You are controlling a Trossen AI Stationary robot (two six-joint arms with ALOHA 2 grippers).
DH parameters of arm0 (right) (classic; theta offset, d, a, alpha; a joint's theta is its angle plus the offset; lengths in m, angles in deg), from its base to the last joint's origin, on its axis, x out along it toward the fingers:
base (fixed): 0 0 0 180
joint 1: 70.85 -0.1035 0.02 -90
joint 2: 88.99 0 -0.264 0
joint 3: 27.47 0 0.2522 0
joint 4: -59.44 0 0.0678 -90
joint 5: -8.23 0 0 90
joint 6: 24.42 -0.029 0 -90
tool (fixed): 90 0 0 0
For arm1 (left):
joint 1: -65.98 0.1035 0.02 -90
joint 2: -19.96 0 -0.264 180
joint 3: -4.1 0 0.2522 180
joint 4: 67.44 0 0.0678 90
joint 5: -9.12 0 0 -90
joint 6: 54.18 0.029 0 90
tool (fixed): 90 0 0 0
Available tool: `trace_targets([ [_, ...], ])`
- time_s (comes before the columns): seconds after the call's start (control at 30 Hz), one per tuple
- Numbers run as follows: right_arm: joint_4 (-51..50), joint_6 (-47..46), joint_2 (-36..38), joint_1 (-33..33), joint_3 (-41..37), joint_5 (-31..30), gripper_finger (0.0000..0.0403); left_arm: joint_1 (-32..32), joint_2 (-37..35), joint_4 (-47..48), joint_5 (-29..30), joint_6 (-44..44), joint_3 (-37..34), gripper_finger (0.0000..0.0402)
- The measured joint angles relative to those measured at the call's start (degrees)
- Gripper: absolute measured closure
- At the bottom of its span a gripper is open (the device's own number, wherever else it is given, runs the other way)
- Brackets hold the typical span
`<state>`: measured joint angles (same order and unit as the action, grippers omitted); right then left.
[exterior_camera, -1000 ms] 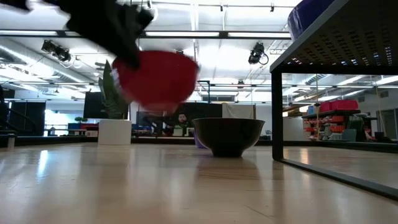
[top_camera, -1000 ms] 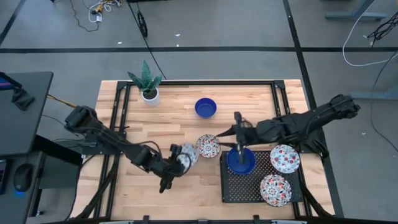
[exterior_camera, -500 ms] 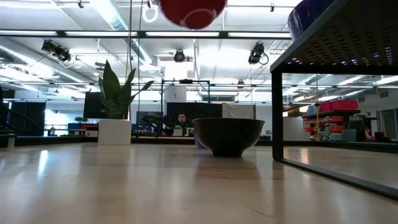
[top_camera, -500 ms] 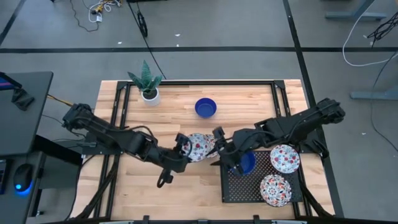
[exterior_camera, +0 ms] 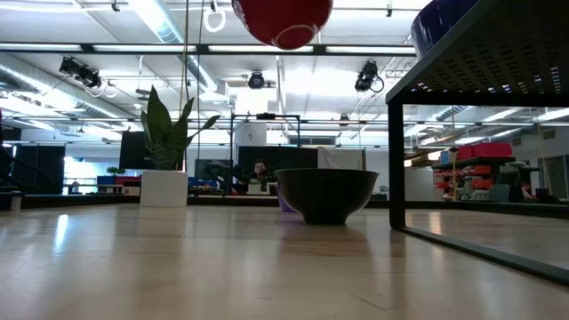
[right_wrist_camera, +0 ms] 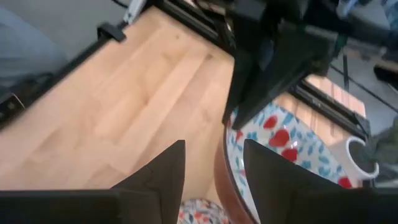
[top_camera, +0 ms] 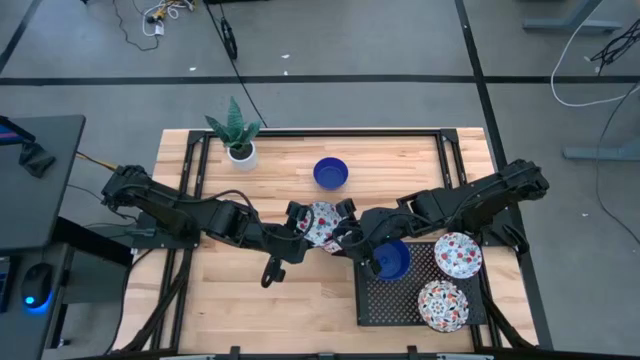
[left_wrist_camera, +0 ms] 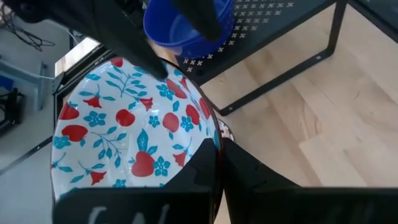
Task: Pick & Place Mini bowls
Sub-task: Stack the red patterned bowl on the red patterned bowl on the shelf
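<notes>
Both arms met near the middle of the wooden surface (top_camera: 200,300). The left pincer (top_camera: 300,221) was clenched on the rim of a floral bowl (top_camera: 320,222), white inside with red and blue flowers and red outside, and held it in the air; the low view showed its red underside (exterior_camera: 282,20) high above the surface. The right pincer (top_camera: 343,228) reached in from three o'clock, its fingers (right_wrist_camera: 158,171) spread apart on either side of the same bowl's rim (right_wrist_camera: 273,149); whether they touched it could not be told.

A blue bowl (top_camera: 330,172) sat on the surface at twelve o'clock from the held one. A black perforated rack (top_camera: 372,300) stood toward four o'clock, carrying another blue bowl (top_camera: 392,261) near its nearer edge and two more floral bowls, one (top_camera: 458,254) at three o'clock on the rack and one (top_camera: 443,304) at five o'clock. A potted plant (top_camera: 236,135) in a white pot stood toward ten o'clock on the surface.
</notes>
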<state>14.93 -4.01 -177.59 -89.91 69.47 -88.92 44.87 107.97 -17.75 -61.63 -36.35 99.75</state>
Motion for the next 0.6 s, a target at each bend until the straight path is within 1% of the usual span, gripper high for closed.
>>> trace_targets([
  [0.07,-0.44,-0.01,-0.10,0.30,0.00,-1.01,0.0239,0.56,0.00,-0.09,-0.02,-0.02,0.02,0.0390],
  [0.2,-1.66,-0.75,-0.46,0.42,0.00,-5.46,0.0239,1.73,0.00,-0.44,0.00,-0.07,0.00,0.0386],
  [0.37,-2.38,-3.44,-0.44,1.42,0.00,-6.25,0.0243,3.05,0.00,-1.13,-0.04,-0.26,0.00,0.0387],
  [0.47,-3.07,-4.12,-0.41,2.06,0.02,-6.77,0.0261,3.61,0.02,-1.45,-0.10,-0.28,0.00,0.0387],
  [0.6,-3.53,-4.93,-0.39,2.51,0.02,-7.60,0.0297,3.74,0.09,-1.66,-0.09,-0.33,0.00,0.0382],
])
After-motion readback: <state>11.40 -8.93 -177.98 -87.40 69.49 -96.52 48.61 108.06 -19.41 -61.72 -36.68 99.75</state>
